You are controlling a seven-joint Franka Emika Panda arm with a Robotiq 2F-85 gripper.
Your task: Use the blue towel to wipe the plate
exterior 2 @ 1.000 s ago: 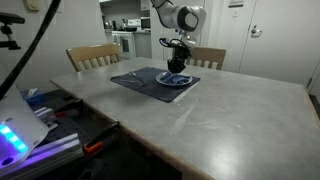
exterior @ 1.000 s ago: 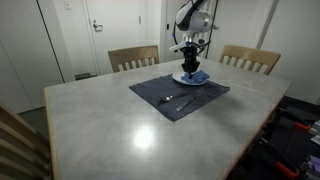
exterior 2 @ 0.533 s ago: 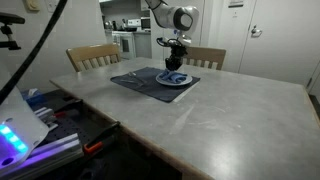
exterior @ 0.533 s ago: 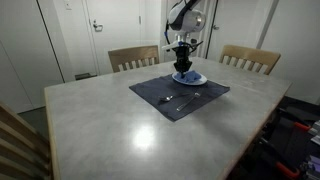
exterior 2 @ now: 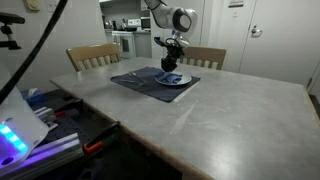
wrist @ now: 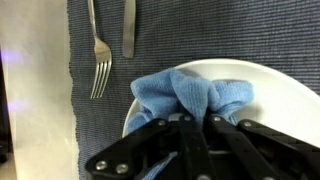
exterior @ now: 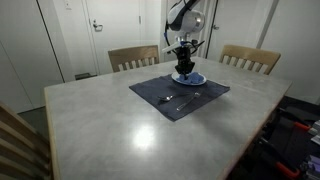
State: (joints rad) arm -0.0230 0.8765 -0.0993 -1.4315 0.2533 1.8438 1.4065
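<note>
Hand (wrist: 197,124) pinched tight on blue towel (wrist: 190,93), plate (wrist: 288,88) partly cut off

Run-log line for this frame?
phase: wipe | tool: shut on blue towel | blue towel: bunched over plate | fork, knife: on placemat beside plate

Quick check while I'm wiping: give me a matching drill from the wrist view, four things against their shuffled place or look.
Things:
1. blue towel
2. fork
3. plate
4. placemat

Descriptions:
A. white, lying under the cloth
B. dark and woven, spread under everything else
C. bunched up, pinched in the jaws
D. lying beside the knife

Pairs: 1-C, 2-D, 3-A, 4-B
</note>
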